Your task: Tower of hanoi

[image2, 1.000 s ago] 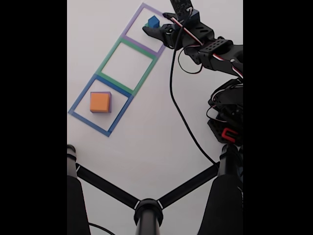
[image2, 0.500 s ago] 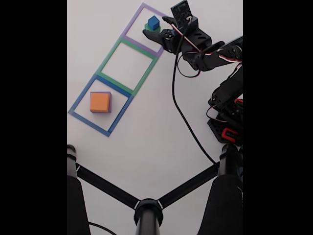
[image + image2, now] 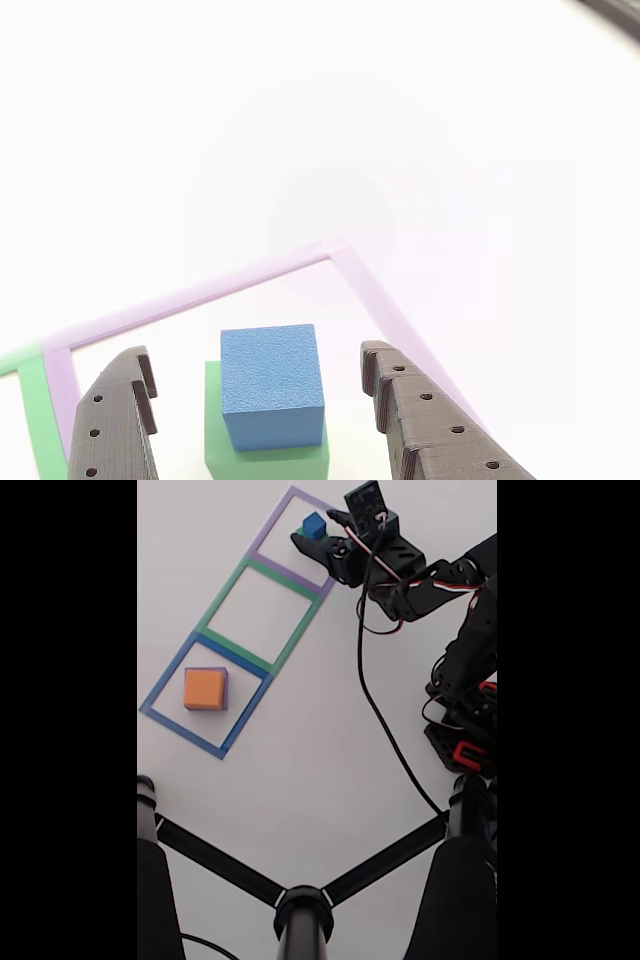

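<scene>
Inside purple outline: blue cube atop green cube

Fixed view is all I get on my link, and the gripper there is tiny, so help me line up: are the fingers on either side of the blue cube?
Observer: Yes. In the other view the gripper stands open, one finger left of the blue cube, the other right, neither touching it.
Operator: What is the cube resting on?
Observer: It sits on the green cube, whose top shows along the blue one's left and front edges.
Operator: Is the stack inside the purple outline?
Observer: Yes, the purple taped outline runs behind it and down its right side, clear of both cubes.
</scene>
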